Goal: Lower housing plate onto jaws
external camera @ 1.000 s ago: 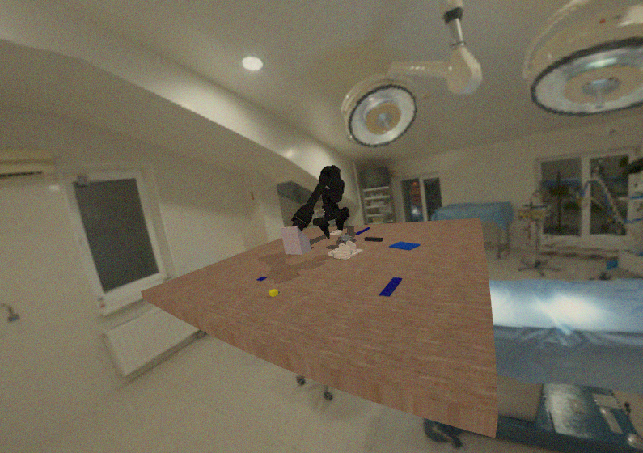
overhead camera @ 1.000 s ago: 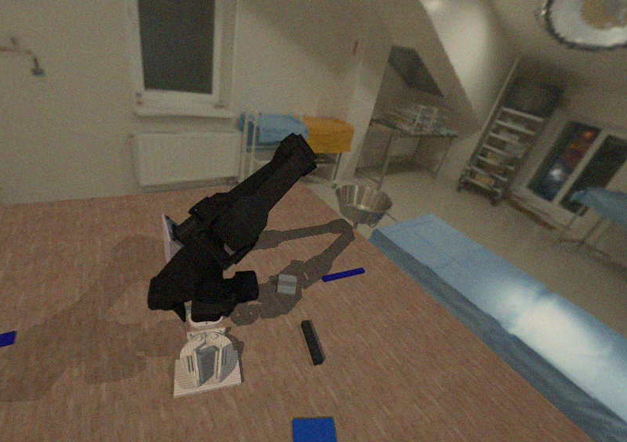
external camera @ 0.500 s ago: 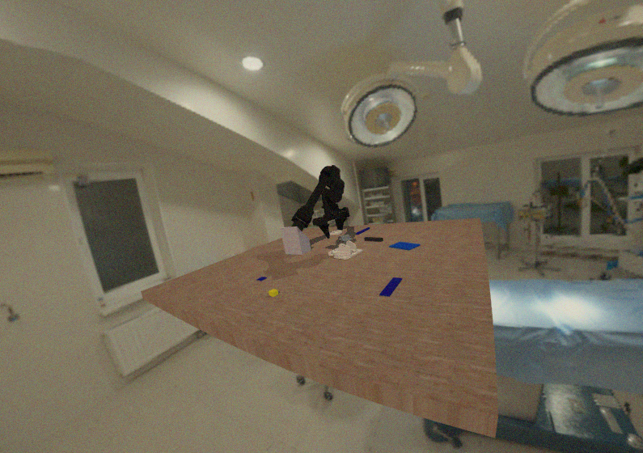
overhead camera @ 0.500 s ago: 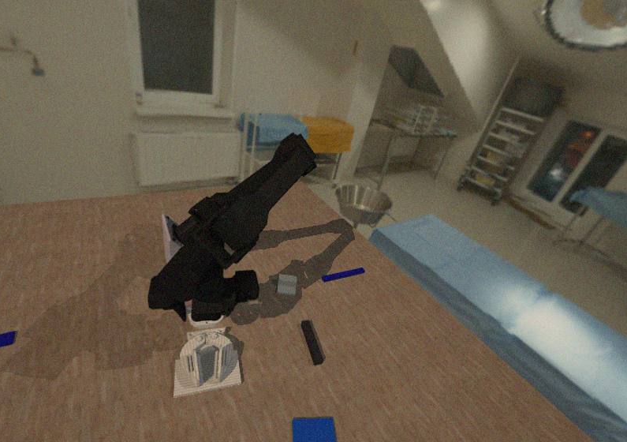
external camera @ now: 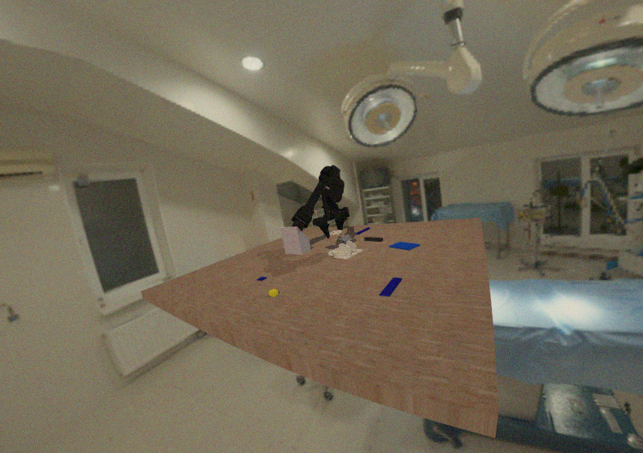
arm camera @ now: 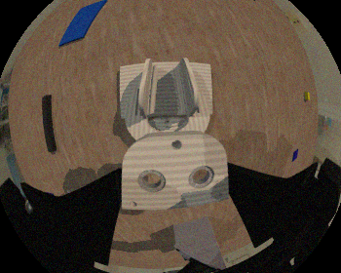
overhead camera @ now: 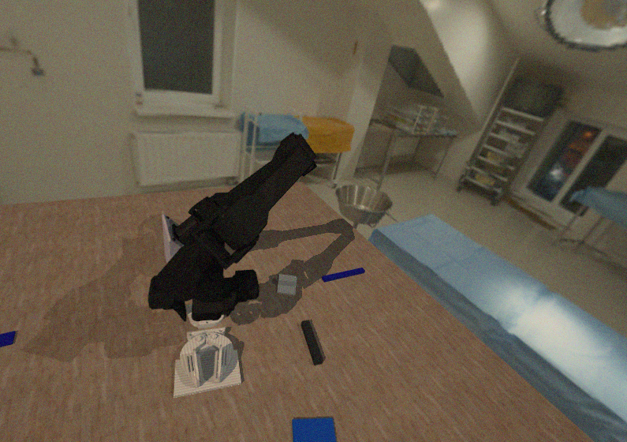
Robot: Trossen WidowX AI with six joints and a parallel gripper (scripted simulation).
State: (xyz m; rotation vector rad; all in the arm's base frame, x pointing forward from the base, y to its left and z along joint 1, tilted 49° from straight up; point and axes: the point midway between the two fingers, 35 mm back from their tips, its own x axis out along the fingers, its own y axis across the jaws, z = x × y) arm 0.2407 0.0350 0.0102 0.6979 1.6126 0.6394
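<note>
My gripper (arm camera: 173, 172) is shut on the white housing plate (overhead camera: 206, 324) (external camera: 336, 232) (arm camera: 174, 158), one black finger at each side edge. The plate has two large round holes and a small one. A pale ribbed base (overhead camera: 230, 380) (external camera: 355, 253) (arm camera: 205, 75) lies on the table with the two jaws, a left jaw (arm camera: 145, 90) and a right jaw (arm camera: 189, 88), standing on it. The plate is off the jaws, at the base's arm-side edge. In the wrist view it overlaps that edge and hides the jaw stubs. Its exact height above the base is hard to tell.
A pale lilac block (overhead camera: 166, 242) (external camera: 296, 242) (arm camera: 199, 244) stands near the arm. A grey block (overhead camera: 286, 284), a black bar (overhead camera: 313, 342) (external camera: 373, 239) (arm camera: 49, 124), a blue tile (overhead camera: 314, 429) (external camera: 404, 246) (arm camera: 82, 21) and a yellow piece (external camera: 273, 292) (arm camera: 307, 97) lie around the base.
</note>
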